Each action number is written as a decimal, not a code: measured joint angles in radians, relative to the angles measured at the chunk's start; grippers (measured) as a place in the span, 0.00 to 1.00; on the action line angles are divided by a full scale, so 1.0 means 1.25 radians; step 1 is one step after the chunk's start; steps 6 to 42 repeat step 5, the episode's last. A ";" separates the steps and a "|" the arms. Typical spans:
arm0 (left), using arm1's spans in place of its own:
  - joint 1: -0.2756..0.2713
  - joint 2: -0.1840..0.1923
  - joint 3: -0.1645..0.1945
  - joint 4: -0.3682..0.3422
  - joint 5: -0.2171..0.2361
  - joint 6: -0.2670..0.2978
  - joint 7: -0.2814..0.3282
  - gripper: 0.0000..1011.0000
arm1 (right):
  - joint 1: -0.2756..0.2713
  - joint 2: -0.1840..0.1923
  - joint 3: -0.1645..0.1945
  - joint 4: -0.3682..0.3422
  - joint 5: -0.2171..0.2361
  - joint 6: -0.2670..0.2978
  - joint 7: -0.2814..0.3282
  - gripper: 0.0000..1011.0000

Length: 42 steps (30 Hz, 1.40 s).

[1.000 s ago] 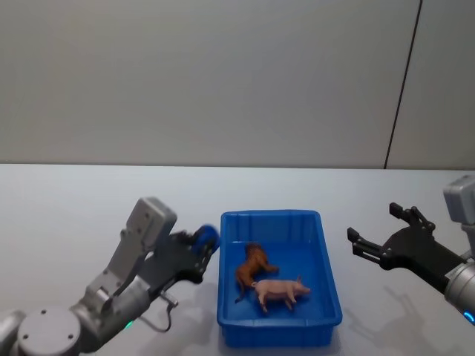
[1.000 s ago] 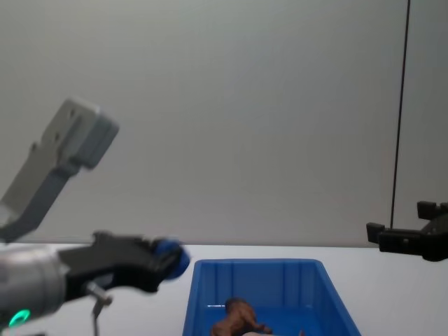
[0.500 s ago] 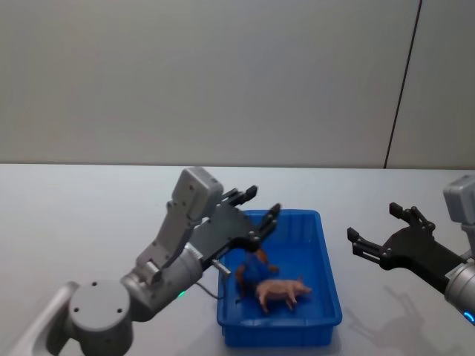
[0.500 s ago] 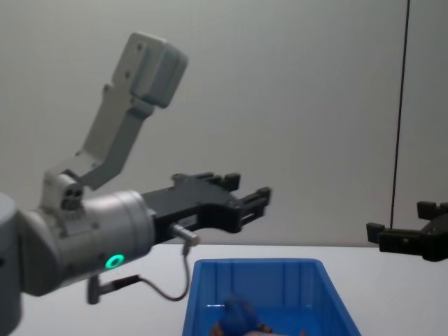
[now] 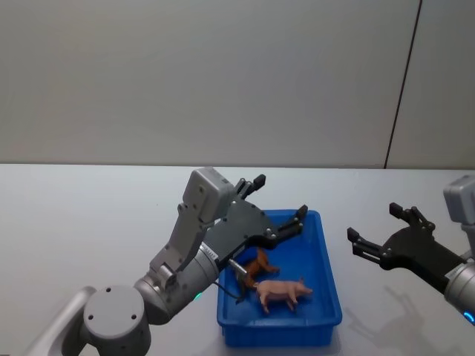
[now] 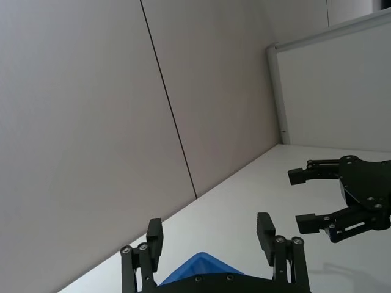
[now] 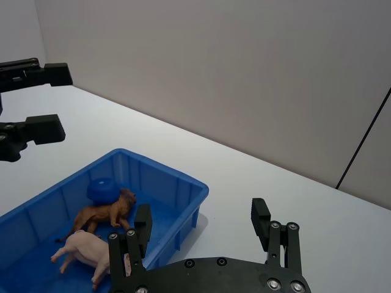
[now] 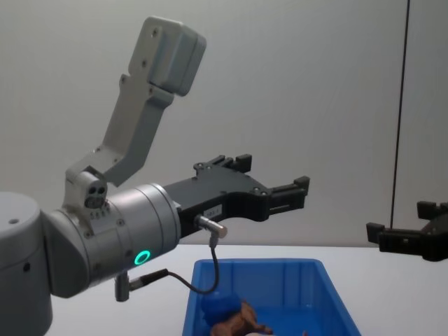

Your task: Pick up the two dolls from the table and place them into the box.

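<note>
Nearest, inside box (image 5: 330, 311): pale doll (image 5: 280, 290), brown doll (image 5: 254, 267) behind it, apparently touching. Left gripper (image 5: 280, 206) spread empty above box. Right gripper (image 5: 380, 233) agape, aside over surface (image 5: 89, 215). Placing looks done; next: retract.

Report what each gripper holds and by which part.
Nothing is held. The left gripper hangs open above the box; the right gripper is open beside it. Both dolls lie inside.

Table surface, contents logged.
One blue box (image 5: 326, 297) was seen resting directly on the plain white table (image 5: 82, 215), near its front edge.
</note>
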<state>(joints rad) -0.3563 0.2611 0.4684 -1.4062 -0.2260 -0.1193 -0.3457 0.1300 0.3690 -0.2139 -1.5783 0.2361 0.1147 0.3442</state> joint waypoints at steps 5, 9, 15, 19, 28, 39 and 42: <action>0.004 0.000 0.002 -0.006 -0.003 -0.005 0.005 0.99 | 0.000 0.000 0.000 0.000 0.000 0.000 0.000 0.99; 0.004 0.000 0.002 -0.006 -0.003 -0.005 0.005 0.99 | 0.000 0.000 0.000 0.000 0.000 0.000 0.000 0.99; 0.004 0.000 0.002 -0.006 -0.003 -0.005 0.005 0.99 | 0.000 0.000 0.000 0.000 0.000 0.000 0.000 0.99; 0.004 0.000 0.002 -0.006 -0.003 -0.005 0.005 0.99 | 0.000 0.000 0.000 0.000 0.000 0.000 0.000 0.99; 0.004 0.000 0.002 -0.006 -0.003 -0.005 0.005 0.99 | 0.000 0.000 0.000 0.000 0.000 0.000 0.000 0.99; 0.004 0.000 0.002 -0.006 -0.003 -0.005 0.005 0.99 | 0.000 0.000 0.000 0.000 0.000 0.000 0.000 0.99; 0.004 0.000 0.002 -0.006 -0.003 -0.005 0.005 0.99 | 0.000 0.000 0.000 0.000 0.000 0.000 0.000 0.99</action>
